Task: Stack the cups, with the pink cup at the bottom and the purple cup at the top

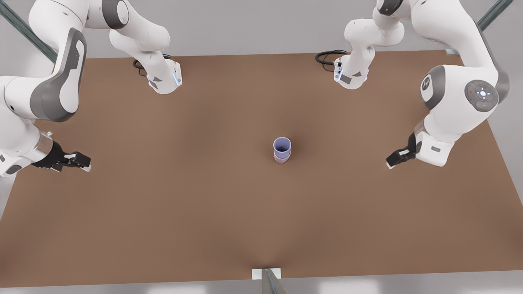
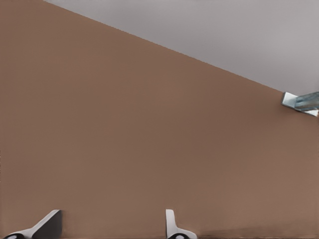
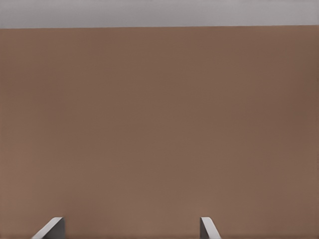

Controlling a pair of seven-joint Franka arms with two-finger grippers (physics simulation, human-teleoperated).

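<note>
In the front view you have the bluish-purple tapered cup seated upright inside the dusty pink-mauve cup, of which you see just a low band. The stack stands a little toward the front view's right of the middle of the brown tabletop, well away from every edge, with bare board all round it. One black two-finger gripper hangs near the front view's left edge, the other gripper toward its right; which arm is which you cannot tell.

In the left wrist view, your left gripper has its fingers spread wide over bare table, the edge running slantwise past a metal bracket.

In the right wrist view, your right gripper is likewise wide apart, facing a straight table edge.
</note>
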